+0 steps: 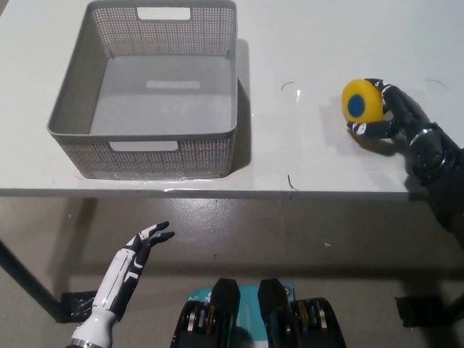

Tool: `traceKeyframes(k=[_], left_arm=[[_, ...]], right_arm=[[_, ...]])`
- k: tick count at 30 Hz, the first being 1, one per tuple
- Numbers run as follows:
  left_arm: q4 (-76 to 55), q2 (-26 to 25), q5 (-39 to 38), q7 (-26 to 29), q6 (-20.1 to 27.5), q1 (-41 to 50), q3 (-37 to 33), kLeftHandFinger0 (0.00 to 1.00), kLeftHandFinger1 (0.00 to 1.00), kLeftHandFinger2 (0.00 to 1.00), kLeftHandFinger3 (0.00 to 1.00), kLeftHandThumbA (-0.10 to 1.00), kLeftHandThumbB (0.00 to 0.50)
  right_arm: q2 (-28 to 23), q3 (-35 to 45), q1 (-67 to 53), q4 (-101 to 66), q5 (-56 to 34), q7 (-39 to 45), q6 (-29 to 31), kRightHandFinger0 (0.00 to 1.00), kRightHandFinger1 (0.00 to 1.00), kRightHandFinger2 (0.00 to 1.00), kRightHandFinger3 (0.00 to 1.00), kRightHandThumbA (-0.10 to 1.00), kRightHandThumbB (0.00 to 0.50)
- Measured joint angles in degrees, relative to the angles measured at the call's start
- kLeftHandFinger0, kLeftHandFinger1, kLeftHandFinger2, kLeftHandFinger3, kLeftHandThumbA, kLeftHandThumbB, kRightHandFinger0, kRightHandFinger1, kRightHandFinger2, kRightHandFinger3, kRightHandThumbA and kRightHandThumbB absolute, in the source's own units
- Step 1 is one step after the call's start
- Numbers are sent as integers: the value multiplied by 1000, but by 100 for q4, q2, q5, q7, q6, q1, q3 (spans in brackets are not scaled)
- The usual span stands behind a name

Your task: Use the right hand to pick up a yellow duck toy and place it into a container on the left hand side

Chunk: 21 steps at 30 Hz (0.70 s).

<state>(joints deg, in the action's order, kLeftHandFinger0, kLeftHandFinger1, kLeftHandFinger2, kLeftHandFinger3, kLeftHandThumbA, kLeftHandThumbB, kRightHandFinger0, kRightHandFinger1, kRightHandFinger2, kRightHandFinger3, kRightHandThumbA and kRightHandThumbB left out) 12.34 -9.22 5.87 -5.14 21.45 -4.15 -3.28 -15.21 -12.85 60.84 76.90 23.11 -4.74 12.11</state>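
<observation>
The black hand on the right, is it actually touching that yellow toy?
Touching. In the head view the right hand wraps its fingers against the yellow duck toy, above and below, with no gap between them.
</observation>
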Motion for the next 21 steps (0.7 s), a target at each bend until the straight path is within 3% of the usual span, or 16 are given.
traceKeyframes(k=[5, 7, 11, 13, 15, 20, 21], left_arm=[[0, -9, -2, -6, -6, 9, -1, 1000, 853, 738, 829, 1000, 500], [-1, -9, -8, -16, -14, 12, -2, 1000, 841, 726, 819, 1000, 500], [-1, -11, -9, -34, -17, 20, -4, 1000, 833, 713, 801, 1000, 500], [0, -14, -11, -41, -19, 21, -5, 1000, 822, 698, 787, 1000, 500], [0, -17, -11, -61, -22, 20, -5, 1000, 801, 687, 771, 1000, 500], [15, -26, -42, -98, -23, 20, -3, 953, 763, 664, 746, 1000, 500], [27, -26, -58, -101, -22, 19, -3, 944, 759, 657, 736, 1000, 500]], right_arm=[[21, 282, 99, -286, -171, -30, 176, 0, 370, 703, 707, -100, 100], [62, 383, 232, -476, -246, -52, 233, 0, 290, 641, 685, -100, 91], [255, 504, 427, -950, -363, -48, 249, 0, 308, 667, 722, -100, 108], [355, 527, 494, -1098, -389, -48, 243, 0, 283, 581, 590, -99, 118], [508, 546, 597, -1274, -433, -46, 224, 0, 281, 573, 553, -100, 118], [820, 588, 780, -1515, -514, -42, 210, 0, 297, 603, 589, -100, 121], [905, 596, 821, -1546, -542, -40, 205, 0, 332, 659, 640, -100, 124]])
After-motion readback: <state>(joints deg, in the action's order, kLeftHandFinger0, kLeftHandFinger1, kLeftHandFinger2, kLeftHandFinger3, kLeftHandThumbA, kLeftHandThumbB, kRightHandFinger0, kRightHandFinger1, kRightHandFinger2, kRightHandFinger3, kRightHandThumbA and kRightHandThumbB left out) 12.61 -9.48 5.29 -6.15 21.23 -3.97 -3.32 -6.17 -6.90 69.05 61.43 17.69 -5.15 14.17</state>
